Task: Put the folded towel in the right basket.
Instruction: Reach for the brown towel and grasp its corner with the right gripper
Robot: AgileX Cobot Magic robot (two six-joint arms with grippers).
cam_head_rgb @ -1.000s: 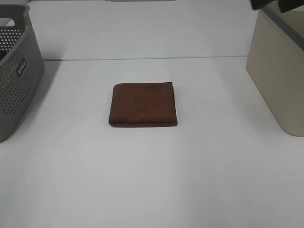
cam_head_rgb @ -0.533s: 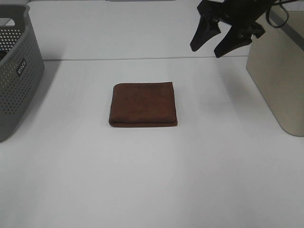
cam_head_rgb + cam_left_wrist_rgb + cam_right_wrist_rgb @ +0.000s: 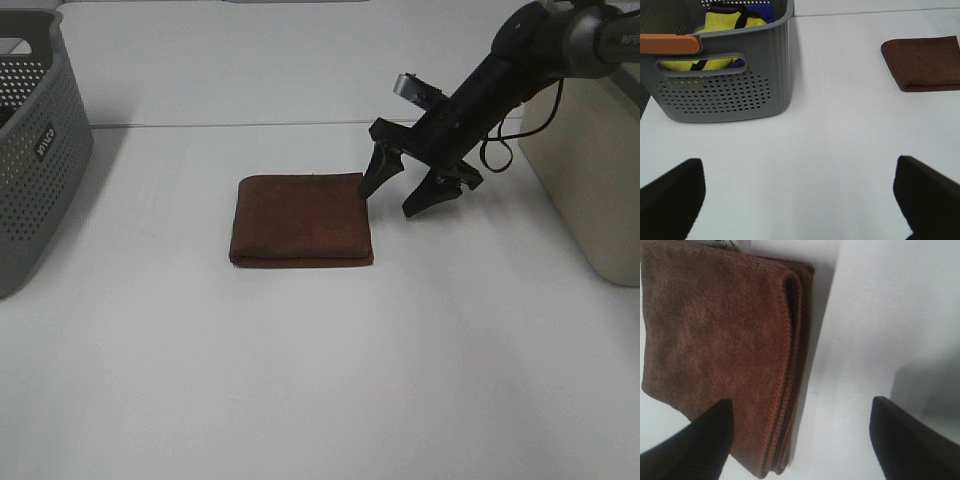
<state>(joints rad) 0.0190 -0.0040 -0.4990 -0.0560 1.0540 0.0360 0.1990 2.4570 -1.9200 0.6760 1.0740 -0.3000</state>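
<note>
Since half a second ago the right gripper point(image 3: 388, 200) has swung down from high near the far right corner of the worktop point(image 3: 320, 390) and now hangs low, just beside the folded towel point(image 3: 300, 220), while the towel itself has not shifted. That brown towel lies flat at the middle of the worktop, well apart from both side edges. The gripper's two fingers point(image 3: 710, 437) are spread wide and hold nothing. In the right wrist view one finger sits over the towel's layered edge and the other over bare surface; whether either tip touches the cloth cannot be told. The beige right basket point(image 3: 585, 170) stands at the right edge, with the arm reaching out in front of it. A grey basket point(image 3: 40, 170) sits at the far left edge. The left gripper point(image 3: 800, 200) hangs back near it, fingers wide apart and empty. The step in hand looks like the approach for the pick. The next move probably calls for lowering over the folded edge and closing on all layers, so the towel lifts without unfolding.
</note>
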